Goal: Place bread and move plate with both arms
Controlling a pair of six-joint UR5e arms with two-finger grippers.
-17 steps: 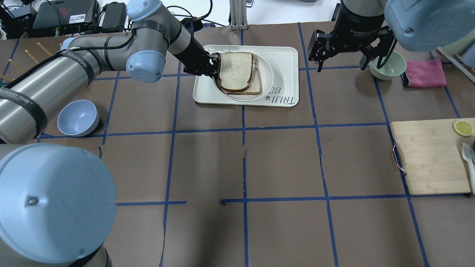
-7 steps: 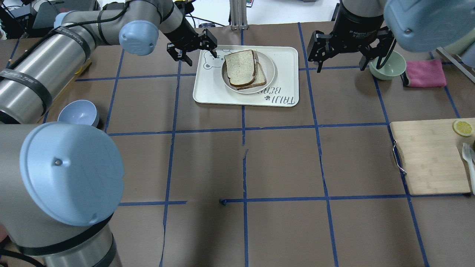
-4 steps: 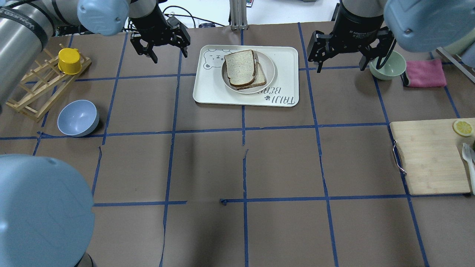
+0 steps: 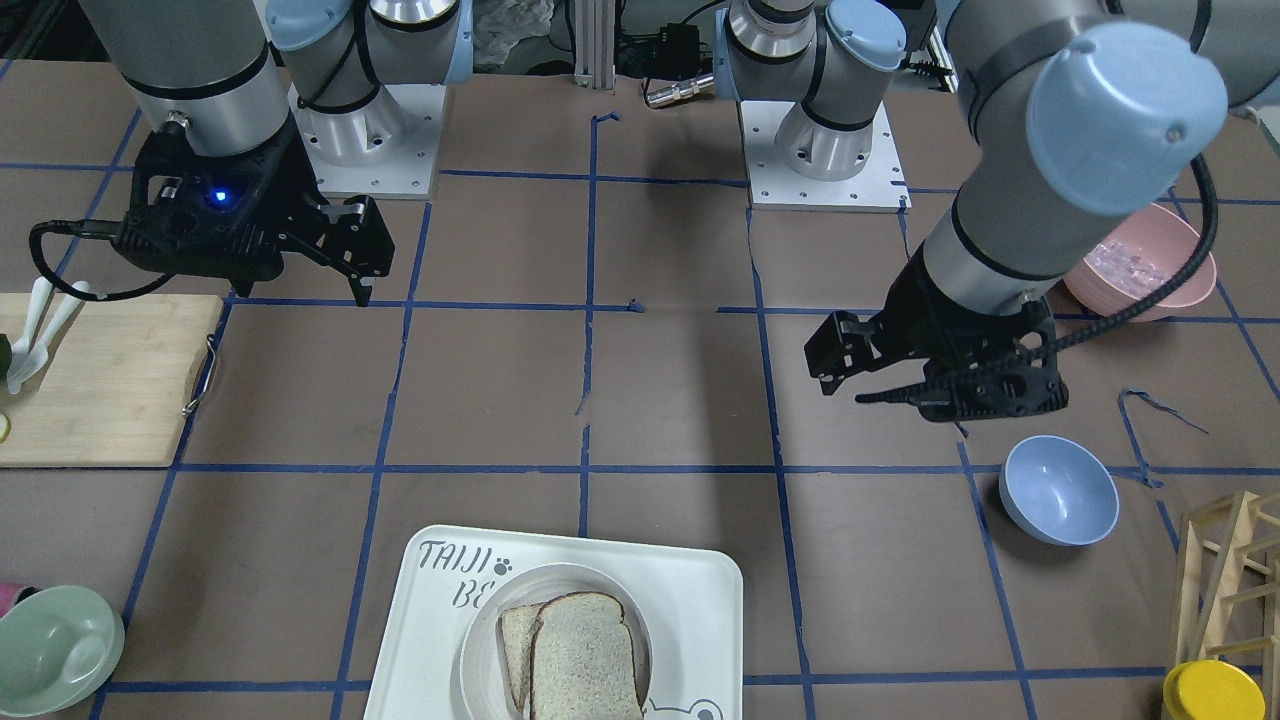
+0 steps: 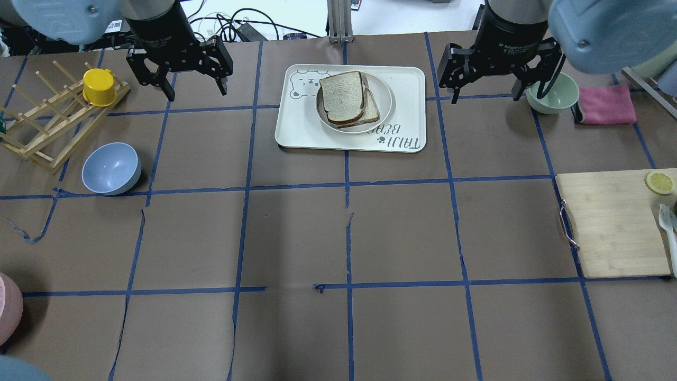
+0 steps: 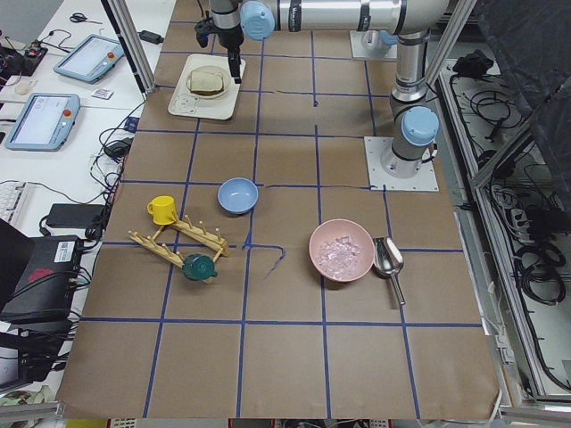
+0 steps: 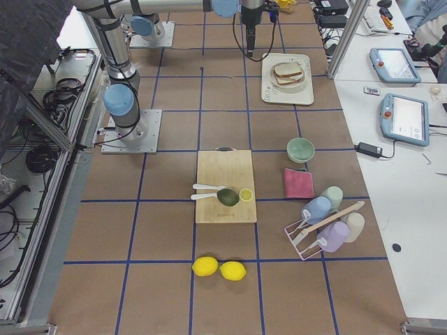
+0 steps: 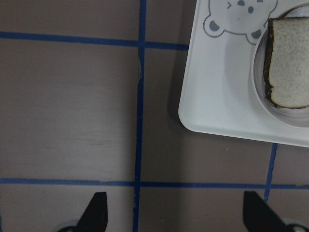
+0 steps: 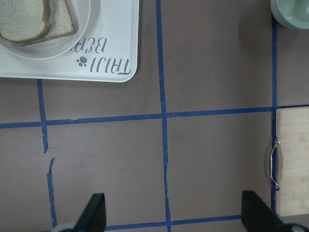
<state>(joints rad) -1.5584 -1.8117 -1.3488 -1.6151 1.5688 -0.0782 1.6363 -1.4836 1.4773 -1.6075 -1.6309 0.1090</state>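
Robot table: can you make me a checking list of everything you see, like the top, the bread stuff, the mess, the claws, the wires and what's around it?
Surface: table covered in brown paper with a blue tape grid; tape torn in spots.
Job's things: bread lies on a paler slice on the plate, which sits on the tray.
Clutter: blue bowl, yellow cup on a wooden rack, green bowl, pink cloth, cutting board with a lemon slice.
Grippers: left gripper and right gripper both open, empty, either side of the tray.
Cables: black cables beyond the table's far edge; none near the plate.
Surroundings: white desk with touch-screen tablets beside the table.
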